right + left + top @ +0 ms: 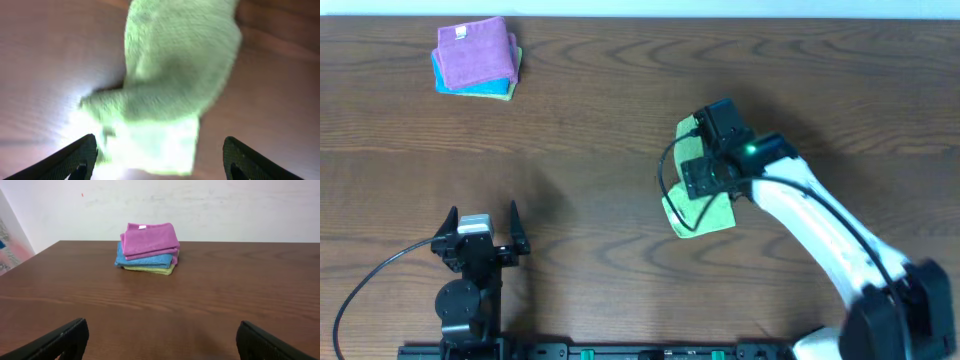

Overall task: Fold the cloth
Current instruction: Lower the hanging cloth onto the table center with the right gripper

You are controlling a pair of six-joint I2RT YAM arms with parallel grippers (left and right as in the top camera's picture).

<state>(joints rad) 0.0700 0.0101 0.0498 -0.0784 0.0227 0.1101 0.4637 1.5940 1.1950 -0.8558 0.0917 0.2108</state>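
One cloth (pixel 708 214), lime green, on the table (pixel 590 150). It's bunched and doubled over, not flat: in the right wrist view (pixel 175 75) a thick fuzzy fold lies across a flatter layer, but that view is blurred and the edges are hard to read. From overhead its long axis runs far-to-near across the table, tilted a little, with the wider end on the near side. You only see part of it; the middle is hidden under the arm.

Two grippers. Your right gripper (pixel 159 146) sits directly over the cloth, fingers (pixel 82 152) spread wide on either side of it, clamped on nothing; whether a fingertip touches the fabric I cannot tell. Your left gripper (pixel 483 214) is well left of the cloth, near the table's near edge, spread wide with nothing between its fingers.

One stack (pixel 476 57) of folded cloths, well apart from the cloth, far-left of it: purple on top with a small white tag (pixel 141 227), blue under it, yellow-green at the bottom.
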